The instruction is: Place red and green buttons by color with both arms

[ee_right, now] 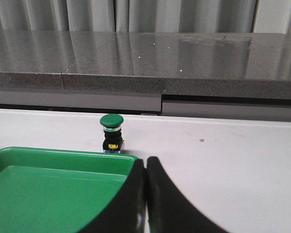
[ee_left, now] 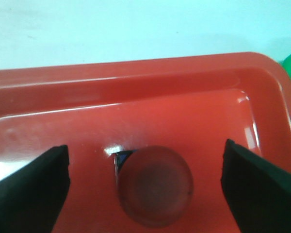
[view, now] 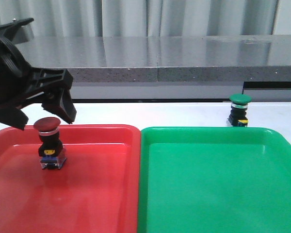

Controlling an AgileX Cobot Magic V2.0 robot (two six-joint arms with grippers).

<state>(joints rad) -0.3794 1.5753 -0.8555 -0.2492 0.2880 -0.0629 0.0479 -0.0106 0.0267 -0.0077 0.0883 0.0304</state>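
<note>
The dark-red mushroom-cap push button already stands upright in the flat red plastic tray at lower left, beneath the spread, empty left hand. The green-capped push button waits on the white worktop beyond the green plastic tray, so I judge half remains; the right hand is pressed together.

Left claw spread wide, angled downward — right claw pressed closed.

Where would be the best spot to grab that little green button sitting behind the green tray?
Probably from above, jaws closing on the black body just under the cap. The green button stands upright on the white table past the green tray, and its wide mushroom cap should stop it slipping down.
</note>
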